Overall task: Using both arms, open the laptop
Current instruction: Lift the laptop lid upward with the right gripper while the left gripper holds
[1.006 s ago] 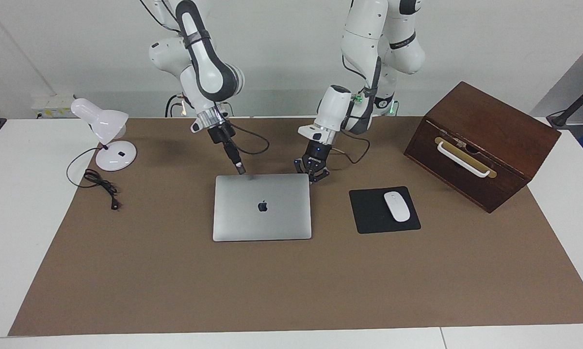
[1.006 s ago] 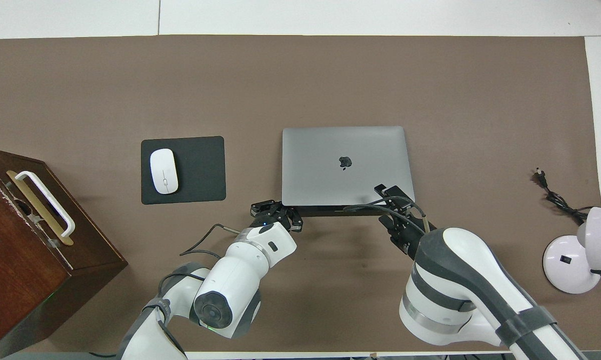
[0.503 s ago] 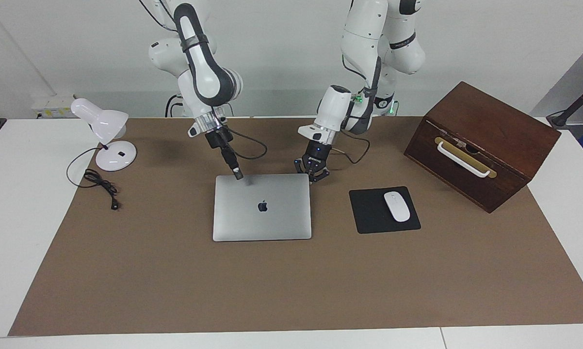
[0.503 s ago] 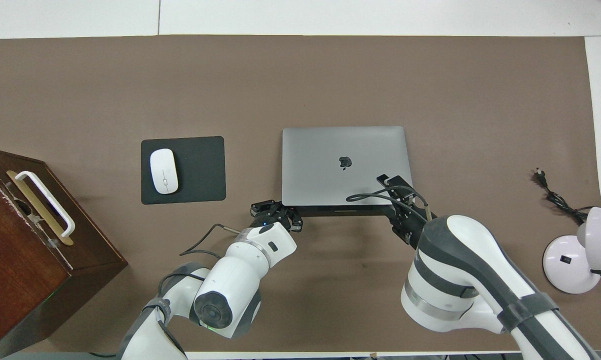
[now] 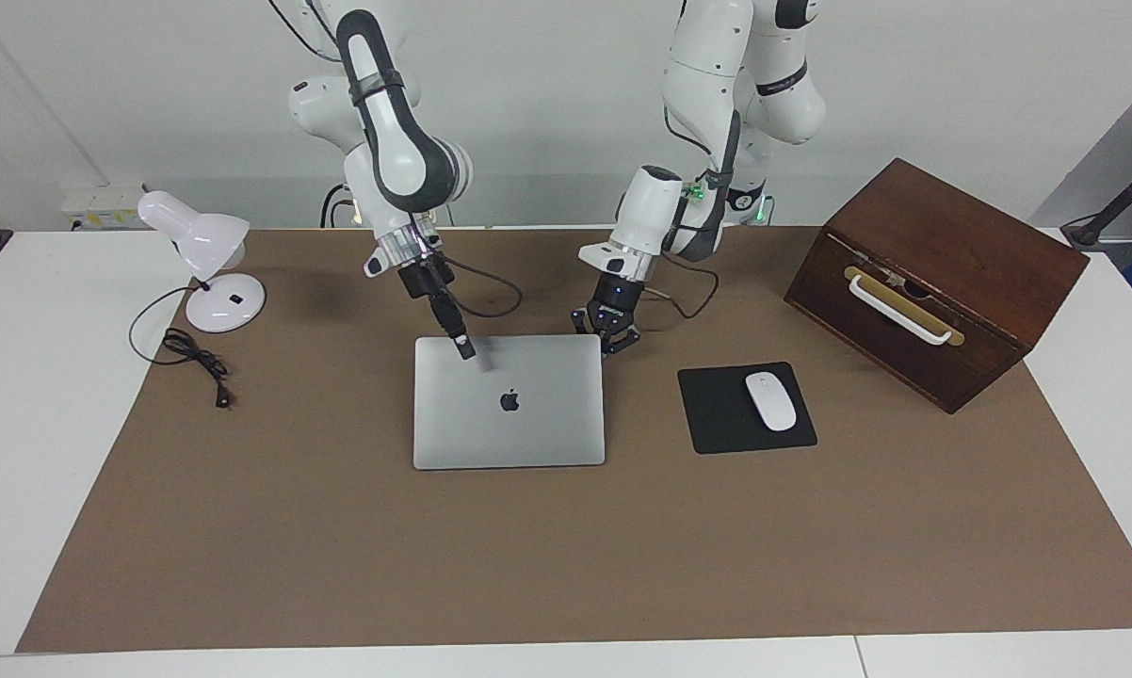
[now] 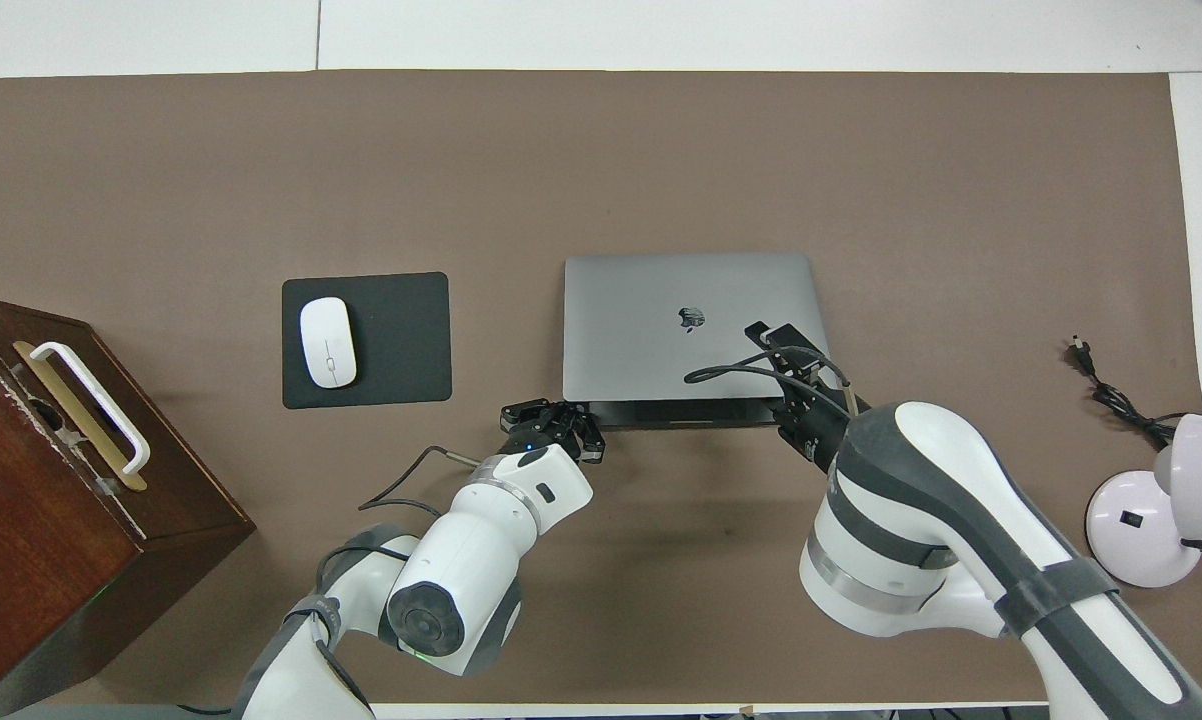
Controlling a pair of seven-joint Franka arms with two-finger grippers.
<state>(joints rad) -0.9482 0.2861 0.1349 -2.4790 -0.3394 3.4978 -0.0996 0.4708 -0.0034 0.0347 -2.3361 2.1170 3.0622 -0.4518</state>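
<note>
Jaws of the left gripper [image 5: 612,345] stand closed at the laptop [image 5: 509,414] corner nearest its arm; whether the right gripper [image 5: 465,350], touching the slightly raised lid edge, is spread cannot be told. Laptop lies mid-table beside a black mouse pad [image 5: 721,414].

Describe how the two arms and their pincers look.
Both arms are glossy white rounded segments with dark grey-black joint bands. Loose black cables loop to small black fingered pincers: the left pincer under a white wrist, the right pincer long and slim.
</note>
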